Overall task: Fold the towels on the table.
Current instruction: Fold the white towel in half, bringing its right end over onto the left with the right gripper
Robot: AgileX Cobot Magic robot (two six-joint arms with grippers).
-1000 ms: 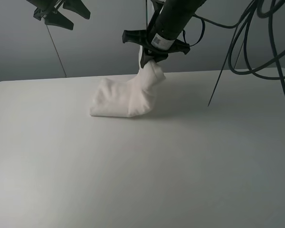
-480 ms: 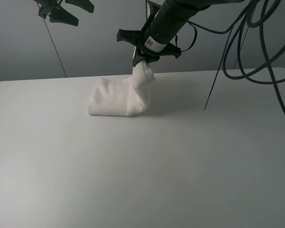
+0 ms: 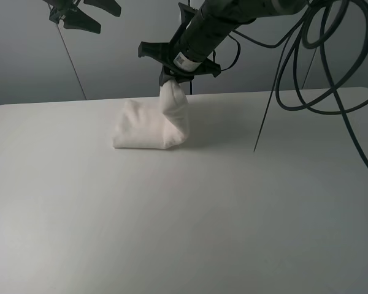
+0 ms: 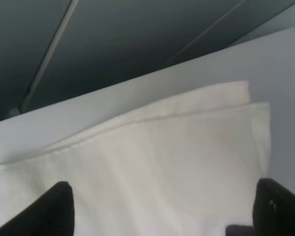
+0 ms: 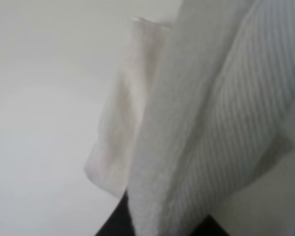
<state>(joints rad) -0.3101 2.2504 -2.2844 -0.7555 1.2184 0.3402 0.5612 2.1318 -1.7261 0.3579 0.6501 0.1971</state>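
Note:
The white towel (image 3: 148, 125) lies bunched at the back middle of the table (image 3: 184, 214), with its right end pulled up into a peak. My right gripper (image 3: 170, 79) is shut on that peak, just above the towel's right half. In the right wrist view the ribbed towel (image 5: 201, 108) fills about half the picture and hangs close to the camera. My left gripper (image 3: 86, 13) hovers high at the back left, open and holding nothing. Its two dark fingertips (image 4: 59, 209) stand wide apart in the left wrist view, with the towel (image 4: 152, 157) far below them.
Thick black cables (image 3: 319, 79) loop down at the back right, and a thin line (image 3: 265, 116) slants down to the table right of the towel. Another thin line (image 3: 72, 67) runs down behind the table at the left. A grey wall stands behind.
My right gripper has carried the raised towel end to the left, so the peak now stands over the towel's body. The left gripper has hardly moved.

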